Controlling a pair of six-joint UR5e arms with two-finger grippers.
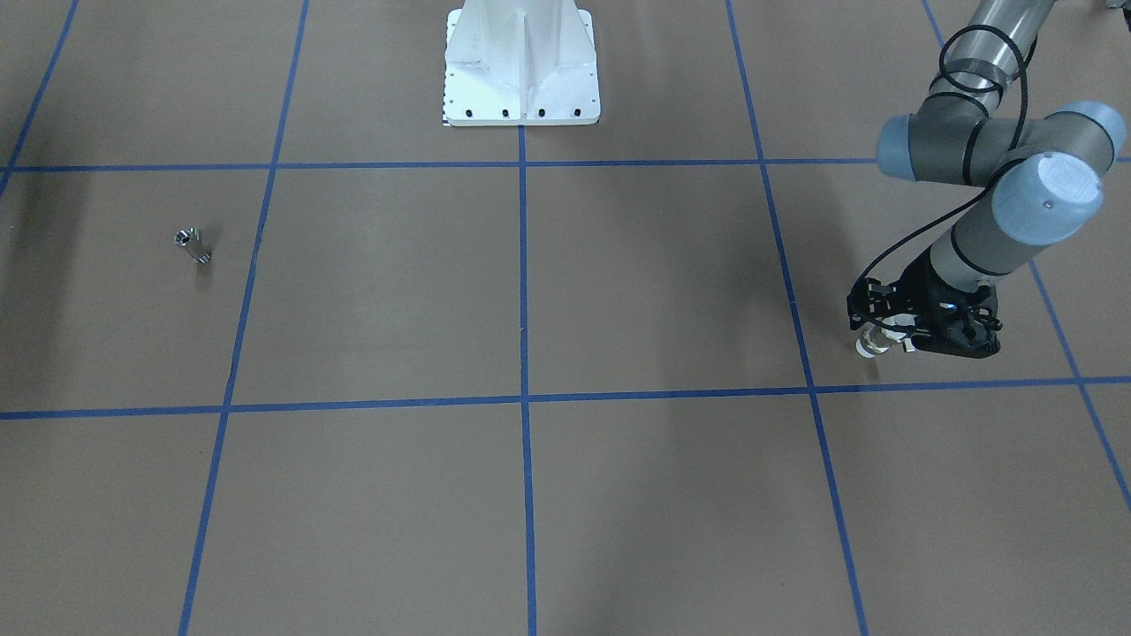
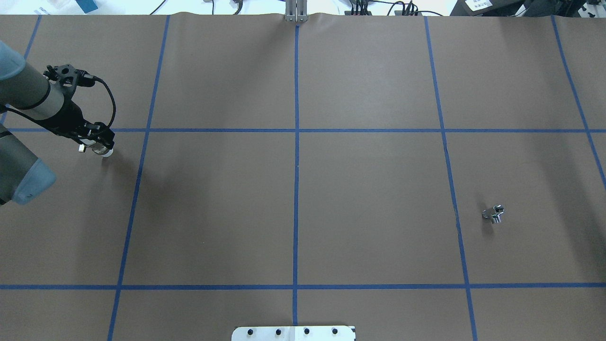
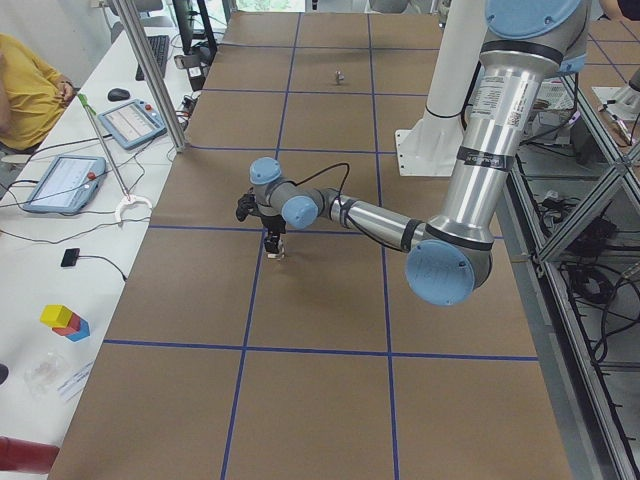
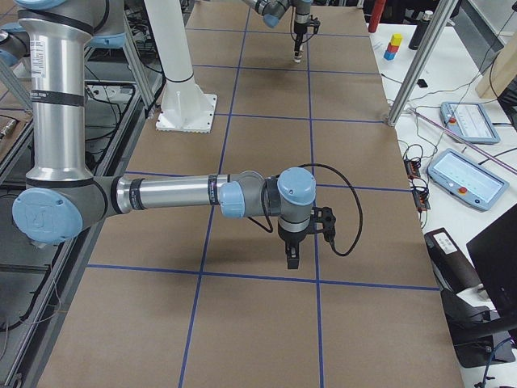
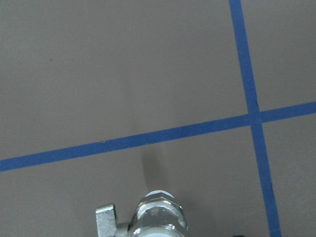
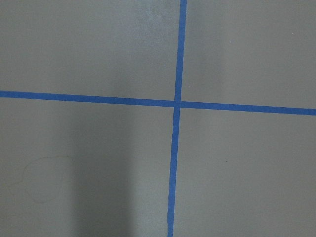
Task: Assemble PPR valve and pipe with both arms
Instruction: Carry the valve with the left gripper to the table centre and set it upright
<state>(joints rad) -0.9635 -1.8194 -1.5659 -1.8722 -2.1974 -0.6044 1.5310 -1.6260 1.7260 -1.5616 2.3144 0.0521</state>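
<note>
You see the left tool point(image 1: 884, 329) closing on the half-hidden PPR valve point(image 5: 159, 219); whether the right tool point(image 4: 292, 260) is spread, you cannot tell.

White-ended PPR valve point(image 1: 871, 343) sits between the fingers of the left end effector point(image 1: 882, 330); silvery pipe point(image 1: 193, 246) lies well apart.

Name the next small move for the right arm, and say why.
Probably move the right pincer toward the pipe: it lies untouched on the table, out of the right wrist view, while the left pincer is at the PPR valve.
</note>
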